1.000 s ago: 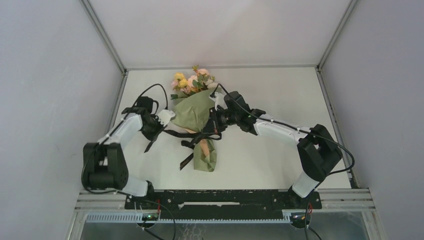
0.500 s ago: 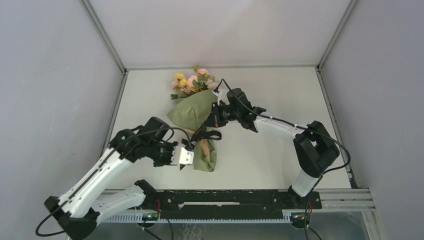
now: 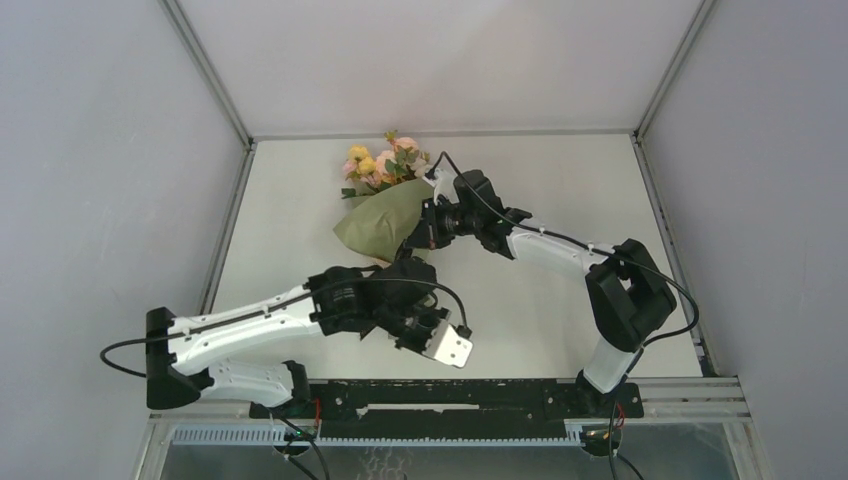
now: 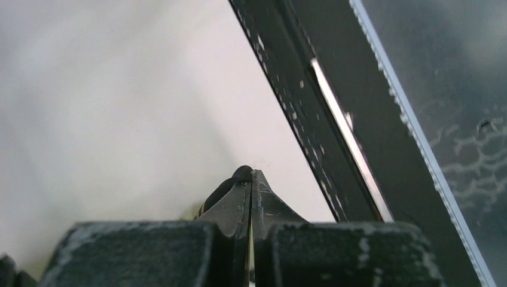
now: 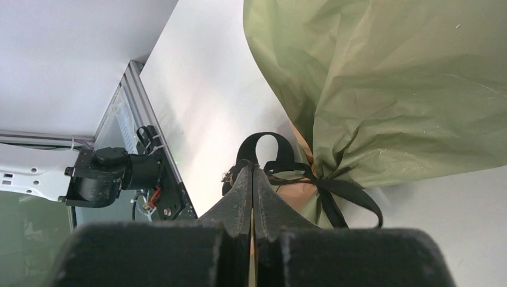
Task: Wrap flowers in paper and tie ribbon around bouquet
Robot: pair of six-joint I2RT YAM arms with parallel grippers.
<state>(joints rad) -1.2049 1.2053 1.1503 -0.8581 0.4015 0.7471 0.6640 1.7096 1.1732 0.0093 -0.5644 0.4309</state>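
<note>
**Mia:** If you look from above, where is the bunch of pink and yellow flowers in its olive-green paper cone?

**Ben:** It lies on the pale flat surface, far from the arm bases. Its long line runs far to near. The pink and yellow flower heads are at the far end. The thin end points near, and the left arm lies over that part, so I can't see it.

**Mia:** Is the long thin black ribbon on it?

**Ben:** Yes. It goes round the pinched neck of the thin olive-green paper, with a loop sticking out.

**Mia:** What is the right tool doing?

**Ben:** It is squeezed tight. It looks like it pinches the ribbon right at that loop, just beside the neck.

**Mia:** And the left tool?

**Ben:** It is squeezed tight too. A small black bit pokes out at its tip. I think that is ribbon, but I am not sure. This tool is well away from the neck, near and to the right, close to the black rail at the near edge.

**Mia:** So which arm is nearer the knot?

**Ben:** The right one. I think the tie is almost done. A pull would run from the neck toward the near right, to make the knot snug.
</note>
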